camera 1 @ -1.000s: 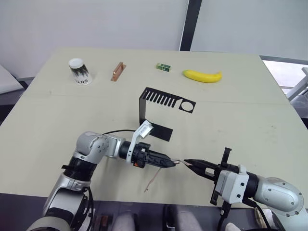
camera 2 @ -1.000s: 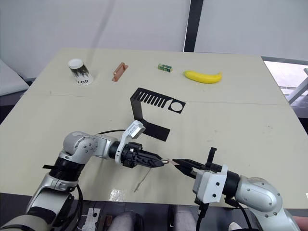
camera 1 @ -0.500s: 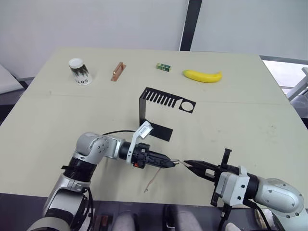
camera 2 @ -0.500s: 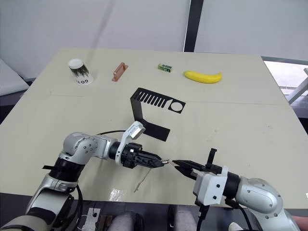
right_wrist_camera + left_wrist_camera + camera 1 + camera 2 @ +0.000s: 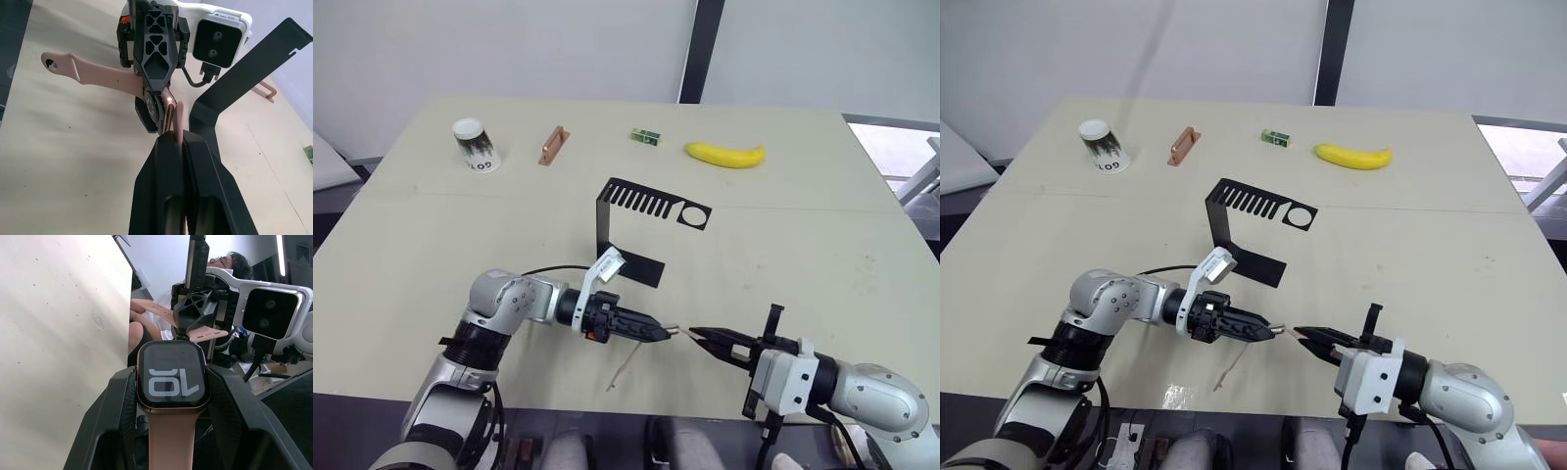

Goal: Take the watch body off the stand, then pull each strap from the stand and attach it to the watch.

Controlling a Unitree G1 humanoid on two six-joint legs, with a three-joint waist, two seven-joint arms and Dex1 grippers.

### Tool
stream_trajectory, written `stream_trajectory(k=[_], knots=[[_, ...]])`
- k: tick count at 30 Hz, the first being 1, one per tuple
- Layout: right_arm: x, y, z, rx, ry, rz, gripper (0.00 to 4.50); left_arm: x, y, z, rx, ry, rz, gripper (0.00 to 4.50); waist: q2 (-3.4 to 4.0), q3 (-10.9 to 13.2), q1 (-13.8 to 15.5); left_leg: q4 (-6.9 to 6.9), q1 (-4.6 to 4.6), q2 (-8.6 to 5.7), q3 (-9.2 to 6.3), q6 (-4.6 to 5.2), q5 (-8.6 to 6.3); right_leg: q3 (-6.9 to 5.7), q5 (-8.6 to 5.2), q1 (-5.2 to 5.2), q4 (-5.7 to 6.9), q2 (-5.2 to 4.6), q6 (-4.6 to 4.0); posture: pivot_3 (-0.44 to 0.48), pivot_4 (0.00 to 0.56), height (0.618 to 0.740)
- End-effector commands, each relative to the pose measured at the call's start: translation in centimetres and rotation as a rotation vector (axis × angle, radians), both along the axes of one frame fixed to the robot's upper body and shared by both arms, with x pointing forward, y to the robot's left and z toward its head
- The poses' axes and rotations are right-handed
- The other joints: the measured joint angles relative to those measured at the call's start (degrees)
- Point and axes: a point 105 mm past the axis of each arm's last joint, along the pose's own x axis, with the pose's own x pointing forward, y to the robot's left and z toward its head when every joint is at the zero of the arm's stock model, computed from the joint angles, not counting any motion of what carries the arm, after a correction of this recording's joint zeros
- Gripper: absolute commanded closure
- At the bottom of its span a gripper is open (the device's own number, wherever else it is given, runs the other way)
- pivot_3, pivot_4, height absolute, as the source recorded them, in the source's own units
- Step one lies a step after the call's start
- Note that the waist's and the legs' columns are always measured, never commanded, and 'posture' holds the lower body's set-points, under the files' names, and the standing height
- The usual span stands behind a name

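My left gripper (image 5: 658, 333) is shut on the watch body (image 5: 172, 374), a rose-gold case with a black screen showing white "10". One pink strap (image 5: 98, 71) is fixed to the watch and hangs down toward the table (image 5: 623, 369). The other strap (image 5: 177, 115) is pinched edge-on in my shut right gripper (image 5: 697, 335), its free end right at the watch's side; I cannot tell whether they touch. The two grippers point tip to tip over the table's near edge. The black stand (image 5: 651, 211) sits behind them mid-table, with bare slots.
Along the far side of the table (image 5: 822, 245) stand a paper cup (image 5: 475, 144), a copper-brown block (image 5: 553, 145), a small green box (image 5: 646, 136) and a banana (image 5: 724, 155). The table's front edge runs just below both grippers.
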Motion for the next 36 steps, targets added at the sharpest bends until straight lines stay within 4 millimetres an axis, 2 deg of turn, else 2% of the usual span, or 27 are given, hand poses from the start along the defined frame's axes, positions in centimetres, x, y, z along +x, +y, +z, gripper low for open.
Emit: stream_trajectory(k=[1, 36], knots=[[-0.4, 0.52, 0.61, 0.009, -0.03, 0.032, 4.5, -0.48, -0.26, 0.7, -0.033, -0.02, -0.025, 2.9, 0.0, 0.0, 0.0, 0.0, 0.0, 0.0, 0.0, 0.0, 0.0, 0.0, 0.0, 0.0, 0.0, 0.0, 0.0, 0.0, 0.15, 0.74], [-0.31, 0.08, 0.46, 0.001, -0.031, 0.032, 4.5, -0.56, -0.32, 0.59, -0.029, -0.016, -0.024, 2.9, 0.0, 0.0, 0.0, 0.0, -0.01, 0.0, -0.01, 0.0, 0.0, -0.01, 0.0, -0.01, -0.01, 0.0, 0.0, 0.0, 0.15, 0.74]])
